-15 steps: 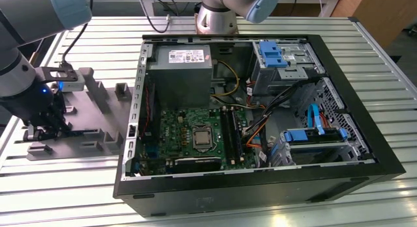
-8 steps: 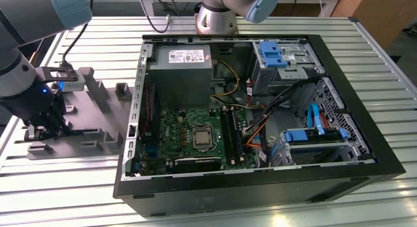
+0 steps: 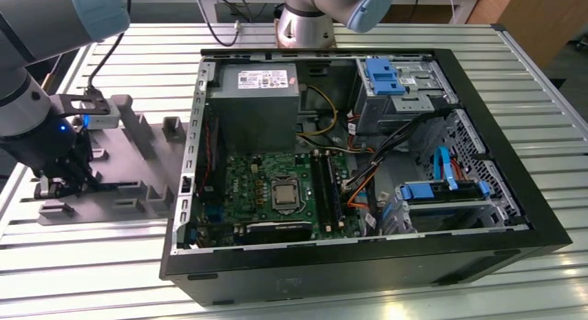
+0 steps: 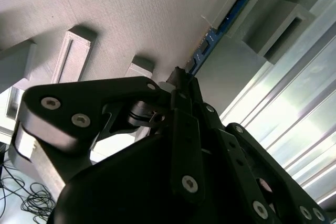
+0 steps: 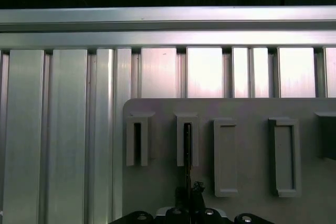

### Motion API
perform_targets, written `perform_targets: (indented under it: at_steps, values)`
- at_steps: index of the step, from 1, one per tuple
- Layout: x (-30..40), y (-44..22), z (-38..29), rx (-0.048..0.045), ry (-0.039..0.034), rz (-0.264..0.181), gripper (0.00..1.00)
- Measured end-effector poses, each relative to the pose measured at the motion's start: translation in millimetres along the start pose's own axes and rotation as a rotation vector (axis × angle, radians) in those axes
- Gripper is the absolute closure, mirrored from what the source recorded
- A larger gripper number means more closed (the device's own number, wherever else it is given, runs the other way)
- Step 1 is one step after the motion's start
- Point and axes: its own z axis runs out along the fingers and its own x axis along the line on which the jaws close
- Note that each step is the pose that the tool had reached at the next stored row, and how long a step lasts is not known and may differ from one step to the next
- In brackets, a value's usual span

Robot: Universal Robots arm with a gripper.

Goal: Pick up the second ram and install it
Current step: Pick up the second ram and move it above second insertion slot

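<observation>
Exterior view: pincer (image 3: 57,188) is down on the grey holder plate (image 3: 138,170) on the counter (image 3: 92,265), to the exterior view's left of the open computer case (image 3: 514,230). Second wrist view: pincer is clamped on the second ram (image 4: 210,38). First wrist view: second ram stands on edge in a slot block (image 5: 179,140).

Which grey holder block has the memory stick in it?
The narrow-slot block in line with the tool, with the ram standing on edge in it; the neighbouring narrow slot looks empty.
</observation>
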Motion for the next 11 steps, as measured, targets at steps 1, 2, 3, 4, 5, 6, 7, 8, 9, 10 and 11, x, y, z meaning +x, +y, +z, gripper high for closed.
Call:
perform_targets:
  at_steps: [1,2,3,4,5,6,7,8,9,10,11]
  values:
    - [0.0,0.0,0.0,0.0000,0.0000,0.000,0.86]
    - [0.0,0.0,0.0,0.0001,0.0000,0.000,0.86]
    - [0.0,0.0,-0.2,-0.0001,0.0001,0.000,0.86]
    - [0.0,0.0,-1.0,-0.0003,0.0002,0.000,0.86]
    - [0.0,0.0,-2.0,-0.0002,0.0002,0.000,0.86]
    - [0.0,0.0,-3.2,0.0000,0.0000,0.000,0.86]
    - [0.0,0.0,-4.6,0.0000,0.0000,0.000,0.86]
    - [-0.1,0.1,-6.3,-0.0001,0.0001,0.000,0.86]
    - [-0.1,0.1,-8.0,0.0001,0.0000,0.000,0.86]
    - [-0.1,0.1,-10.0,0.0001,0.0000,0.000,0.86]
    - [-0.1,0.1,-12.2,0.0000,0.0000,0.000,0.86]
